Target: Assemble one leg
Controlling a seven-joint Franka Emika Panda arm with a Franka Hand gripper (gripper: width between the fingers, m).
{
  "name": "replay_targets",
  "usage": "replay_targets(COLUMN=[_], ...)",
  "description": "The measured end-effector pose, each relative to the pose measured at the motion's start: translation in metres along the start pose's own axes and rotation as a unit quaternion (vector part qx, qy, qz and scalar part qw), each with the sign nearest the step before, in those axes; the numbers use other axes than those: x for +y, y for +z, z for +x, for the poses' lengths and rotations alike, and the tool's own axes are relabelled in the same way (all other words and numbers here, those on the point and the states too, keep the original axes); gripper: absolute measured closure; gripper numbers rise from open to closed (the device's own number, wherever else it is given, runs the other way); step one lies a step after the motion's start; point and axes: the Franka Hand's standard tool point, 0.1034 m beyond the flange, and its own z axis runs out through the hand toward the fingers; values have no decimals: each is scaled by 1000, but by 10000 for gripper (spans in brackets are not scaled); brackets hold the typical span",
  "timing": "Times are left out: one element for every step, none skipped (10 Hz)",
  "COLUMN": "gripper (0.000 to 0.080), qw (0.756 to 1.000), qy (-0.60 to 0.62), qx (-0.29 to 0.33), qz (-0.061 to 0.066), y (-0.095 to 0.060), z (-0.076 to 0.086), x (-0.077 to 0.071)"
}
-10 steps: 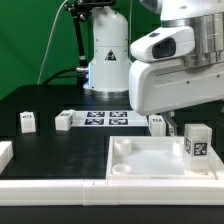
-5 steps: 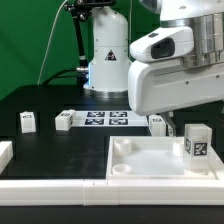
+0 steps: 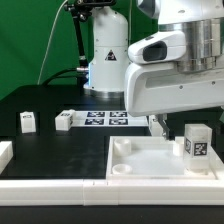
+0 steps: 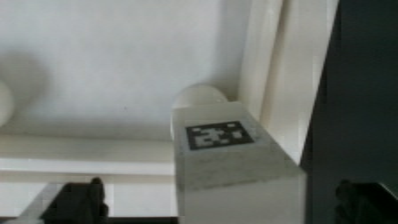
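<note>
A white leg with a black-and-white tag stands upright in the right corner recess of the large white tray-like piece. In the wrist view the leg fills the middle, its tag facing the camera. My gripper is open. One dark fingertip shows on each side of the leg, apart from it. In the exterior view the arm's white body looms over the tray and partly hides the fingers. Three more legs lie behind on the table.
The marker board lies flat at the back middle of the black table. A white robot base stands behind it before a green backdrop. A white rail runs along the front edge, and a small white piece lies at the exterior view's left.
The arm's body has shifted slightly toward the exterior view's left. The leg and the other parts have not moved.
</note>
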Motion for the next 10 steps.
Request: replay_targets(gripper=[150, 279, 419, 509, 509, 509, 509, 509, 509, 509], qw=[1000, 1000, 1000, 1000, 1000, 1000, 1000, 1000, 1000, 998], qy=[-1, -1, -1, 0, 0, 0, 0, 13, 26, 68], qx=[0, 0, 0, 0, 0, 0, 0, 0, -1, 0], qz=[0, 0, 0, 0, 0, 0, 0, 1, 2, 3], y=[0, 0, 0, 0, 0, 1, 1, 1, 1, 1], z=[0, 0, 0, 0, 0, 0, 0, 0, -1, -1], x=[-1, -1, -1, -1, -1, -1, -1, -1, -1, -1])
